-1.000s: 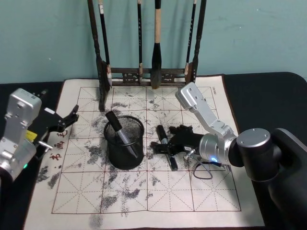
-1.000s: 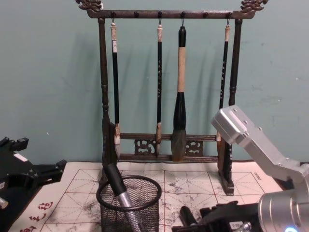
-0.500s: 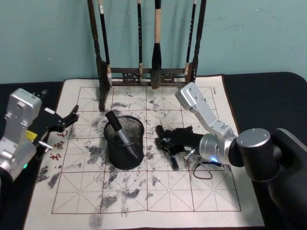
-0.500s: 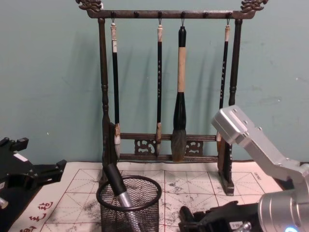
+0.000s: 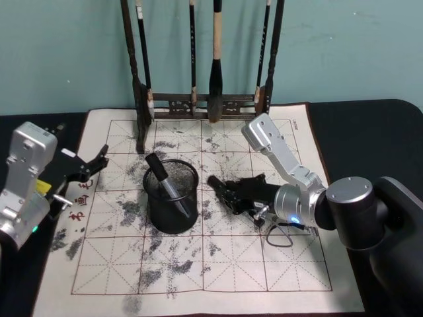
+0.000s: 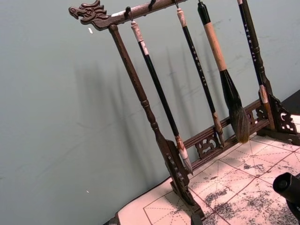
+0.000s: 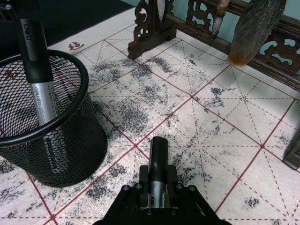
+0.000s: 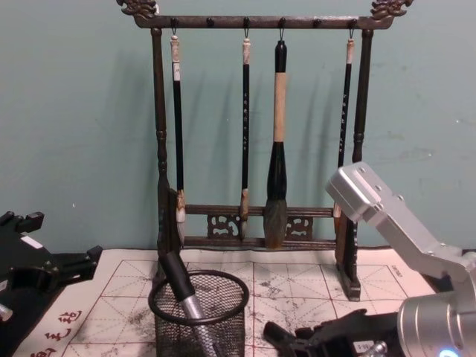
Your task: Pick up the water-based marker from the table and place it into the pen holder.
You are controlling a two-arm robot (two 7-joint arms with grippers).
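Head view: right hand (image 5: 232, 193) closed on black-capped, grey-barrelled water-based marker (image 5: 219, 185), held low over ink-smudged gridded paper mat (image 5: 218, 264), cap aimed at black wire-mesh cylindrical pen holder (image 5: 170, 214) just beside it. Holder upright, one similar marker (image 5: 162, 175) leaning inside. Right wrist view: grip sits on barrel behind cap (fingers snug either side). Marker likely light, rigid, smooth plastic, apt to swivel in a pinch; mid-barrel hold seems best. Left hand (image 5: 89, 165) parked at mat's left edge, fingers spread, holding nothing
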